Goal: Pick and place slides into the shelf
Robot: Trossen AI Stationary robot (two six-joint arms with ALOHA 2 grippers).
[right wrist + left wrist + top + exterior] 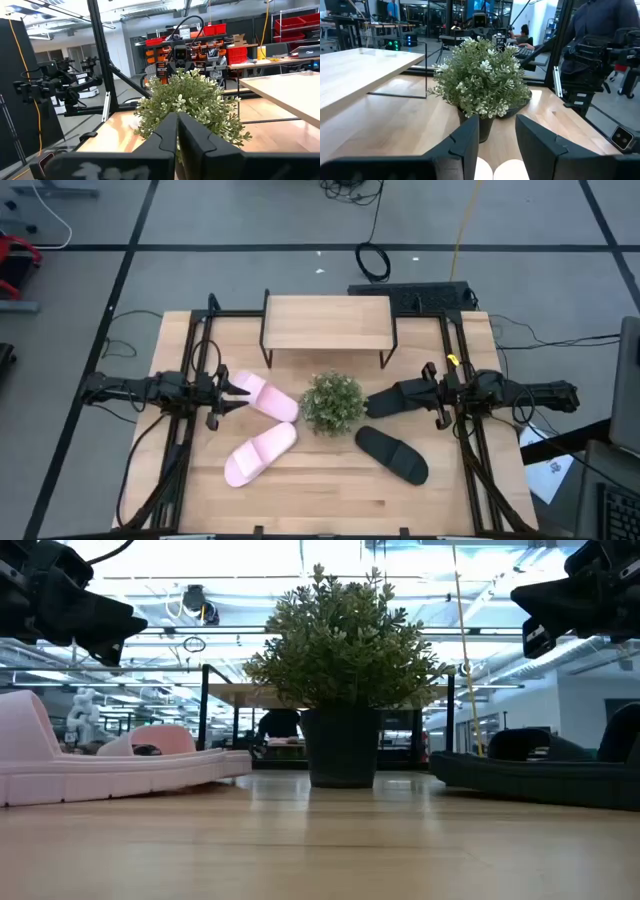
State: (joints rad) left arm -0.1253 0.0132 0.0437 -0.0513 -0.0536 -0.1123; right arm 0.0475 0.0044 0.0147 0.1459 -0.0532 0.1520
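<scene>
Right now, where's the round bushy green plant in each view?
High view: the round bushy green plant stands mid-table, between the two grippers, in front of the low light wooden shelf.
Low view: centre of frame, in a dark pot.
Left wrist view: centre, beyond the fingers.
Right wrist view: centre, behind the fingers.
Shared landmark: the shelf board, behind the plant in the high and low views, to one side of it in the wrist views.

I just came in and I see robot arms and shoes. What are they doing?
The robot is tidying slides onto the shelf, which has nothing on it yet. Its left hand is open over one pink slide; the other pink slide lies nearer the front. Its right hand is shut and hangs beside the plant, holding nothing. Two black slides lie on the table.
</scene>
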